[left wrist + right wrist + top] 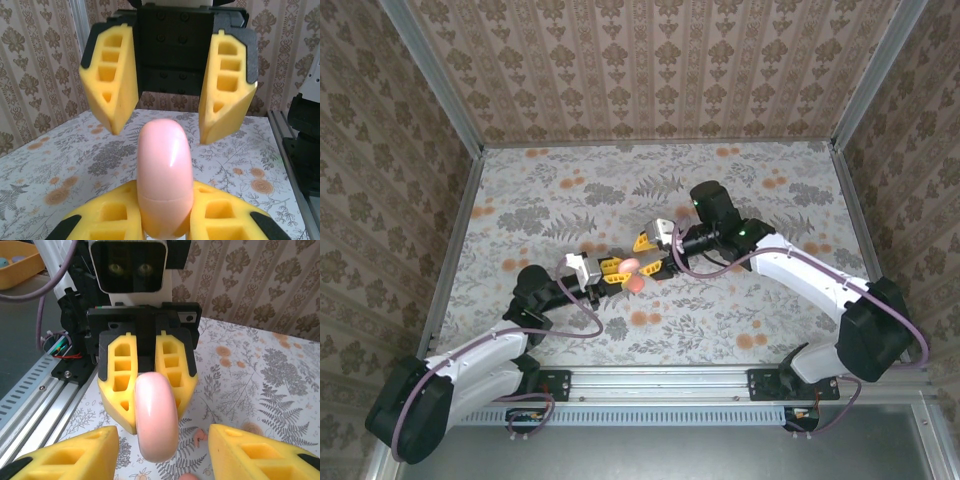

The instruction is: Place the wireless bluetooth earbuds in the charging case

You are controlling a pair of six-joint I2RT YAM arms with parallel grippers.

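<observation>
Clamped edge-up in the left gripper [618, 272]: a pale pink disc [165, 170], raised over the middle of the flowered surface [790, 300]. Opposite, facing it: the right gripper [648, 256], fingers apart, one on each side of the disc and clear of it. Beneath the disc, resting mid-surface: the charging case [638, 284]. Nearby, loose on the surface, outside the case: one earbud [200, 437].

Coral charging case [638, 283], earbud [200, 436] on cloth [740, 300]
</observation>
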